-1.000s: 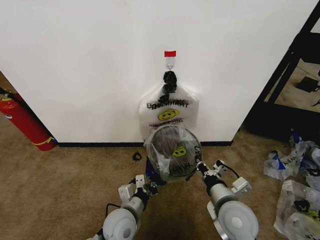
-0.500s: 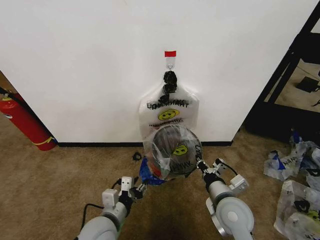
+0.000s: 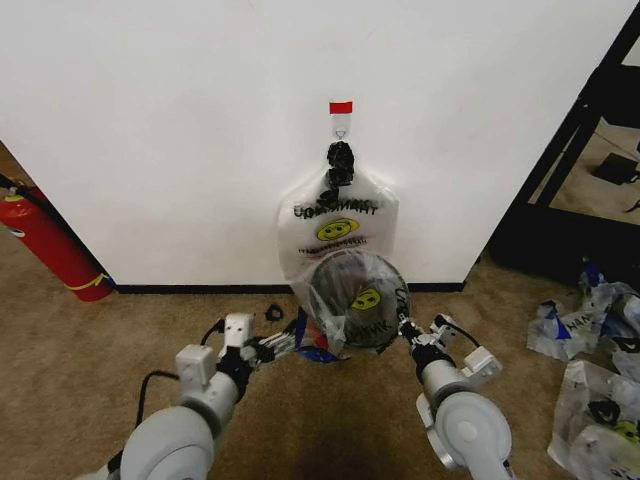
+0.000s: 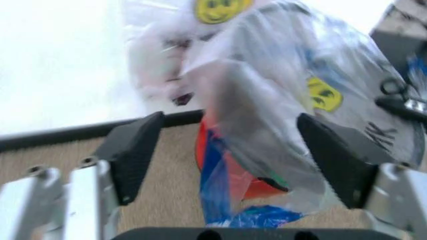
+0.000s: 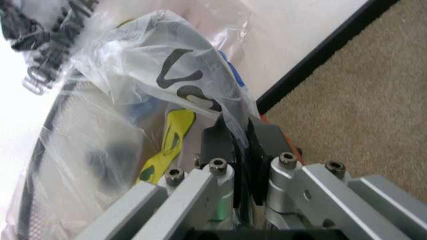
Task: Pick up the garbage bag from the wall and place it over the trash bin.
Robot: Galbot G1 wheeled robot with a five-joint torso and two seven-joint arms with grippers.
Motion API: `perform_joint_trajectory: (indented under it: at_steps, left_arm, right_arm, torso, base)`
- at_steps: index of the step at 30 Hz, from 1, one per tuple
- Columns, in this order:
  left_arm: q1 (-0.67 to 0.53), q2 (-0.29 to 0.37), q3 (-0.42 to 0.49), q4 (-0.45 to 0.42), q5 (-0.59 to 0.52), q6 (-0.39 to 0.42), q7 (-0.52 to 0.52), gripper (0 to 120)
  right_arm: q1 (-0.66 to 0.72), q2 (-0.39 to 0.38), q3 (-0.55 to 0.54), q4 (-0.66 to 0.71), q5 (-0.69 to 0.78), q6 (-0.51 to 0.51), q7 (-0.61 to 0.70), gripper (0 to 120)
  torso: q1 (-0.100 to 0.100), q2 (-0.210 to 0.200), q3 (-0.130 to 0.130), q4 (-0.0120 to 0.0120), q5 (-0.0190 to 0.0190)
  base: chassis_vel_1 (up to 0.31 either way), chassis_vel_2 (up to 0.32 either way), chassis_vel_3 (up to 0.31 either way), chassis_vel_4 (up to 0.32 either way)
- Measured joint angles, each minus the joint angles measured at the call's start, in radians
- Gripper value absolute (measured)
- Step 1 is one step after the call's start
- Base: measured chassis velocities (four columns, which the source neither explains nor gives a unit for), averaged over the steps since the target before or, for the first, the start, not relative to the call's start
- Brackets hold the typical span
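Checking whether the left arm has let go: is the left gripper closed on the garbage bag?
No: in the left wrist view the left gripper is open, its pads wide apart with the garbage bag loose between them.

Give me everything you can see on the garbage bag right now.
The garbage bag is thin, see-through, crinkled plastic with blue patches, dark lettering and a small yellow smiley. It is draped over the top of the trash bin, whose dark mesh shows through it, just below the white bag on the wall hook. The right gripper pinches its edge shut; the left gripper sits open beside it, fingers either side of loose plastic.
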Motion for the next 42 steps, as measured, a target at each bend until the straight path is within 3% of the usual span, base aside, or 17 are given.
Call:
perform_joint_trajectory:
  at_steps: [5, 9, 14, 18, 21, 25, 27, 32, 42]
  left_arm:
    - [-0.115, 0.088, 0.059, 0.017, 0.010, 0.002, 0.094, 58]
    - [-0.214, 0.120, 0.097, 0.043, 0.001, 0.044, 0.111, 41]
    - [-0.292, 0.147, 0.130, 0.043, -0.052, 0.094, 0.112, 26]
    - [-0.391, 0.159, 0.211, 0.047, -0.078, 0.136, 0.110, 15]
    - [-0.525, 0.155, 0.340, 0.060, -0.133, 0.203, 0.077, 1]
    - [-0.693, 0.101, 0.478, 0.086, -0.228, 0.288, -0.002, 0]
    - [-0.719, 0.089, 0.497, 0.093, -0.239, 0.298, -0.015, 0]
    - [-0.912, -0.008, 0.636, 0.164, -0.341, 0.354, -0.107, 0]
    - [-0.971, -0.073, 0.733, 0.226, -0.383, 0.382, -0.153, 0]
  right_arm:
    - [0.023, 0.008, -0.041, -0.024, -0.041, 0.002, -0.007, 1]
    - [0.035, 0.022, -0.056, -0.044, -0.062, 0.002, -0.009, 1]
    - [0.047, 0.036, -0.069, -0.067, -0.085, 0.003, -0.015, 1]
    - [0.048, 0.044, -0.070, -0.078, -0.115, 0.007, -0.023, 1]
    - [0.048, 0.051, -0.072, -0.087, -0.149, 0.013, -0.032, 1]
    - [0.046, 0.057, -0.072, -0.090, -0.173, 0.016, -0.036, 1]
    - [0.045, 0.058, -0.072, -0.090, -0.176, 0.017, -0.037, 1]
    - [0.035, 0.057, -0.068, -0.090, -0.194, 0.023, -0.043, 1]
    - [0.030, 0.050, -0.062, -0.086, -0.195, 0.024, -0.043, 1]
  torso:
    - [0.000, 0.000, 0.000, 0.0011, 0.0004]
    - [0.000, 0.000, 0.000, -0.0001, 0.0001]
    - [0.000, 0.000, 0.000, 0.0010, 0.0002]
    - [0.000, 0.000, 0.000, 0.0004, 0.0003]
    - [0.000, 0.000, 0.000, 0.0004, 0.0007]
    - [0.000, 0.000, 0.000, 0.0006, 0.0007]
    - [0.000, 0.000, 0.000, 0.0005, 0.0006]
    - [0.000, 0.000, 0.000, 0.0002, 0.0006]
    - [0.000, 0.000, 0.000, 0.0007, 0.0004]
  base:
    - [0.000, 0.000, 0.000, 0.000]
    - [0.000, 0.000, 0.000, 0.000]
    - [0.000, 0.000, 0.000, 0.000]
    - [0.000, 0.000, 0.000, 0.000]
    - [0.000, 0.000, 0.000, 0.000]
    - [0.000, 0.000, 0.000, 0.000]
    - [0.000, 0.000, 0.000, 0.000]
    - [0.000, 0.000, 0.000, 0.000]
    - [0.000, 0.000, 0.000, 0.000]
